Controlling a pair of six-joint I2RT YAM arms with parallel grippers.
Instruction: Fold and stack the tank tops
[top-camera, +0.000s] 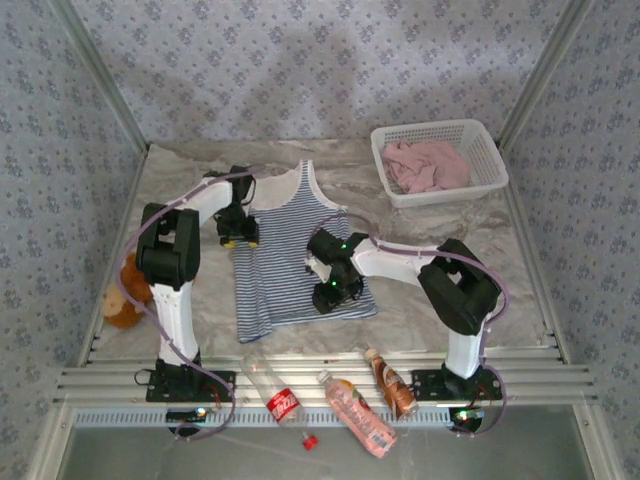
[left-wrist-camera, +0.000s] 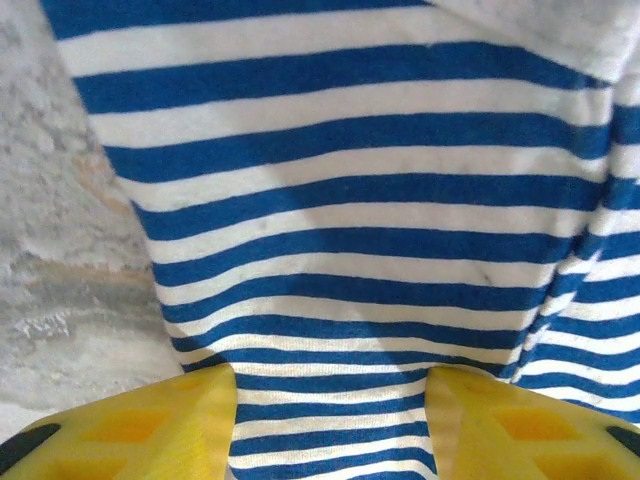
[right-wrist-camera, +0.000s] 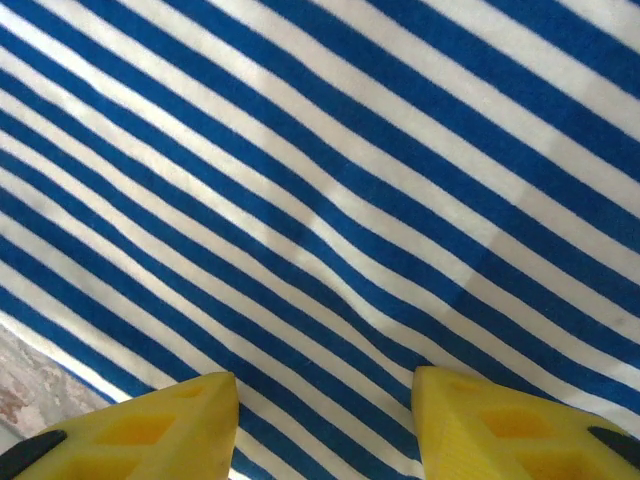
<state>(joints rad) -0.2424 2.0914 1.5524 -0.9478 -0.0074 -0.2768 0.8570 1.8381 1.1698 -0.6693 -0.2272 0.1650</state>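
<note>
**Striped top flat, nothing folded yet**

My left gripper (left-wrist-camera: 330, 405) and right gripper (right-wrist-camera: 325, 405) both hover, jaws apart, over the striped tank top (top-camera: 290, 250), which is spread flat mid-table. The pink tank top (top-camera: 428, 165) lies bunched in the basket (top-camera: 493, 155) at two o'clock. I judge all the folding and stacking remains.

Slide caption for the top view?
Open left gripper and right gripper over striped tank top; pink top in basket.

Soft even light, faint shadows
</note>
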